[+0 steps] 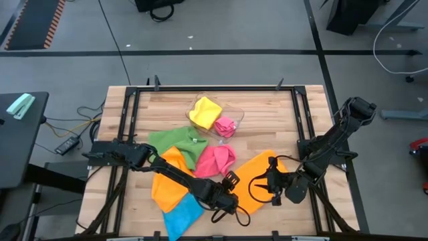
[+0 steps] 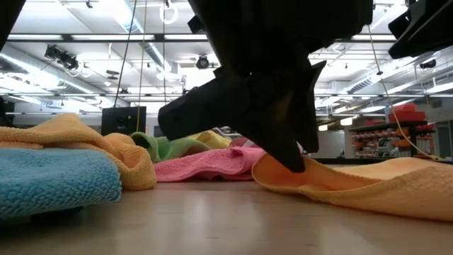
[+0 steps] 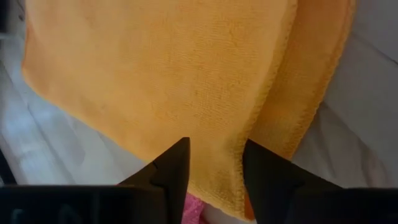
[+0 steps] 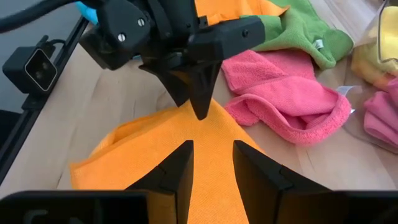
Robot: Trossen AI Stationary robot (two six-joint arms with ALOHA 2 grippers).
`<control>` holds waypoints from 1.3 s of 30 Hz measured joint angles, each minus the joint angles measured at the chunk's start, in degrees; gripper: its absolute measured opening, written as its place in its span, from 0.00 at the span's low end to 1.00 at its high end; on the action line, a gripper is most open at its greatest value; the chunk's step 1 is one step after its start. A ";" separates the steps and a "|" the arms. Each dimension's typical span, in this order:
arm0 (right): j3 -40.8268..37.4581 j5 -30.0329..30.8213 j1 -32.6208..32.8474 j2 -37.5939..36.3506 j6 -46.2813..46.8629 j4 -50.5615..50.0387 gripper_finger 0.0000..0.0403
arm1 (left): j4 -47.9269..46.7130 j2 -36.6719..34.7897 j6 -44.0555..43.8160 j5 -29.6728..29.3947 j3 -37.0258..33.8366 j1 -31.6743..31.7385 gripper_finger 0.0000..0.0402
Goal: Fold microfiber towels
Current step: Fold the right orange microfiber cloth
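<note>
An orange towel (image 1: 257,173) lies spread on the wooden table near the front edge, and also shows in the low view (image 2: 368,184). My left gripper (image 1: 232,181) stands at its left end, next to a crumpled pink towel (image 1: 217,159), and is closing on the orange towel. My right gripper (image 1: 263,185) is partly open above the middle of the same towel (image 4: 205,134), facing the left gripper (image 4: 200,112). A second orange towel (image 1: 167,182), a blue one (image 1: 180,215) and a green one (image 1: 175,139) lie to the left. My left gripper has the orange towel's hemmed edge (image 3: 217,146) at its left end between its two fingers. The fingers (image 2: 294,164) point down from above. The end (image 4: 186,112) lies in a low fold, and the rest of the towel lies on the table. My right gripper is raised above the towel and does not touch it.
A clear tray (image 1: 239,115) at the back middle holds a yellow towel (image 1: 205,112) and a pink one (image 1: 227,125). Black frame rails (image 1: 124,127) run along the table's left and right sides. Bare wood (image 1: 334,214) shows at the front right.
</note>
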 joint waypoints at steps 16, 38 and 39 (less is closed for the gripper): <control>0.00 -0.02 0.00 0.00 0.04 -0.11 0.30 | -1.09 -1.24 -6.82 0.08 -0.02 -0.63 0.02; 0.02 -0.03 0.02 0.00 0.63 -0.91 0.30 | -13.93 -4.31 -25.20 4.37 0.00 0.04 0.10; 0.02 -0.04 0.02 0.00 0.63 -0.91 0.30 | -13.95 -4.31 -25.20 4.45 0.00 0.04 0.10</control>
